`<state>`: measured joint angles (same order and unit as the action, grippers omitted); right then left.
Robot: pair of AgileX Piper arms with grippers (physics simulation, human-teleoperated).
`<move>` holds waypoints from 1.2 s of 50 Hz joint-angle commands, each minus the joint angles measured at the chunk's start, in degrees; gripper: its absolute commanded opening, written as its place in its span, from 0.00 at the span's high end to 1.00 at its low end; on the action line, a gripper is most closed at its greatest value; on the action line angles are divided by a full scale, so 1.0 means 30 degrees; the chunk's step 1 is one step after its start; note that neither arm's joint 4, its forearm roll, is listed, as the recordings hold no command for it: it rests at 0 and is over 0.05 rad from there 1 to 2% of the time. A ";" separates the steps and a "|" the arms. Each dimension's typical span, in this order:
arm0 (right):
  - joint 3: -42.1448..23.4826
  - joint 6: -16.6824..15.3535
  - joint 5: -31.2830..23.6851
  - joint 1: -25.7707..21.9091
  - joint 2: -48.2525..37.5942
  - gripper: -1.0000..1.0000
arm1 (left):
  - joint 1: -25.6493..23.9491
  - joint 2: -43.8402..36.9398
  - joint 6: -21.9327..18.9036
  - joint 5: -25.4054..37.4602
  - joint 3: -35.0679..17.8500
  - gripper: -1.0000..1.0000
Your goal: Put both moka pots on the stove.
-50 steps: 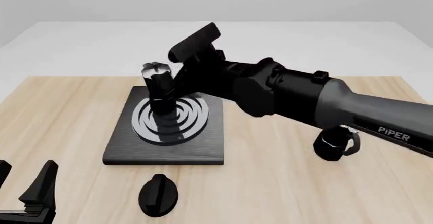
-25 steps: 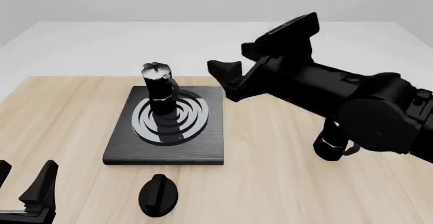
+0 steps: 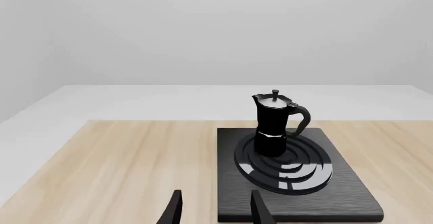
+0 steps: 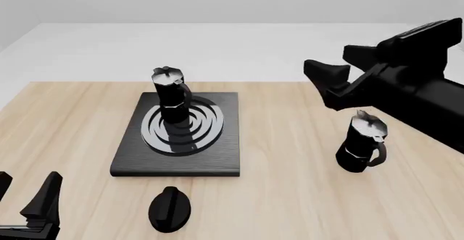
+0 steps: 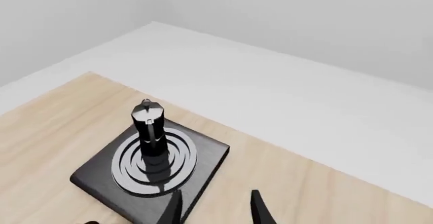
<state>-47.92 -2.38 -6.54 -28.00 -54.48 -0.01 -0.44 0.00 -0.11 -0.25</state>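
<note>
One moka pot [image 4: 171, 96] stands upright on the stove [image 4: 179, 136], on the far part of its silver rings. The second moka pot [image 4: 362, 143] stands upright on the desk [image 4: 290, 169], well to the right of the stove. The right claw [image 4: 327, 85] hangs above the desk, right of the stove, empty with fingers apart. The left claw [image 4: 25, 196] rests low, near-left of the stove, spread wide and empty. A black oval knob [image 4: 169, 209] lies just in front of the stove.
</note>
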 commanded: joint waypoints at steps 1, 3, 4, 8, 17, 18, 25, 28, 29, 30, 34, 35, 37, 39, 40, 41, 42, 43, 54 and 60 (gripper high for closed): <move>0.0716 -0.0276 -0.1528 0.1961 0.1947 0.00 | -0.0003 -0.0002 0.0004 0.0000 0.0000 0.00; 0.0783 -0.0178 -0.1888 0.2394 0.2205 0.00 | -0.0002 -0.0001 -0.0005 0.0000 0.0000 0.00; 0.0855 -0.0431 -0.1943 0.2767 0.2410 0.00 | -0.0002 -0.0001 -0.0005 0.0000 0.0000 0.00; 0.1064 -0.0666 -0.2327 0.3708 0.2874 0.00 | 0.0001 0.0004 0.0003 0.0000 0.0000 0.00; 0.1213 -0.1111 -0.3110 0.5123 0.3396 0.00 | -0.0001 0.0002 -0.0003 0.0000 0.0000 0.00; 0.1299 -0.1223 -0.3226 0.5430 0.3580 0.00 | 0.0001 0.0000 0.0002 0.0000 0.0000 0.00; 0.1356 -0.1579 -0.3786 0.6320 0.3957 0.00 | -0.0001 -0.0004 -0.0003 0.0000 0.0000 0.00; 0.1447 -0.1642 -0.4066 0.6626 0.4096 0.00 | -0.0002 0.0004 0.0004 -0.0001 0.0000 0.00; 0.1435 -0.1671 -0.4210 0.6924 0.4110 0.00 | -0.0001 -0.0006 -0.0007 0.0001 0.0000 0.00; 0.1439 -0.1696 -0.4275 0.7072 0.4128 0.00 | 0.0001 -0.0001 -0.0006 0.0000 0.0000 0.00; 0.1468 -0.1795 -0.4660 0.7783 0.4299 0.00 | 0.0003 0.0000 -0.0002 0.0000 0.0000 0.00; 0.1514 -0.1924 -0.4696 0.7907 0.4357 0.00 | 0.0000 0.0001 0.0000 0.0000 0.0000 0.00; 0.1612 -0.1936 -0.4785 0.8370 0.4391 0.00 | -0.0001 -0.0001 0.0000 0.0000 0.0000 0.00; 0.1819 -0.1978 -0.4843 0.8567 0.4447 0.00 | 0.0003 -0.0001 -0.0002 0.0000 0.0000 0.00; 0.1821 -0.1978 -0.4843 0.8567 0.4449 0.00 | 0.0003 -0.0001 -0.0002 0.0000 0.0000 0.00; 0.1896 -0.2012 -0.4859 0.8694 0.4483 0.00 | -0.0003 0.0000 0.0000 0.0000 0.0000 0.00; 0.1950 -0.2015 -0.4892 0.8836 0.4475 0.00 | -0.0001 -0.0001 0.0000 0.0000 0.0000 0.00; 0.1984 -0.2015 -0.4947 0.8939 0.4502 0.00 | -0.0001 -0.0001 0.0000 0.0000 0.0000 0.00; 0.2563 -0.2069 -0.5126 0.9712 0.4494 0.00 | -0.0001 0.0003 0.0007 0.0000 0.0000 0.00; 0.3169 -0.2144 -0.4813 1.0155 0.3863 0.00 | 0.0001 0.0003 0.0003 0.0000 0.0000 0.00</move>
<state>-40.47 -8.57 -21.31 0.15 -41.70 -0.01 -0.44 0.00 -0.11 -0.25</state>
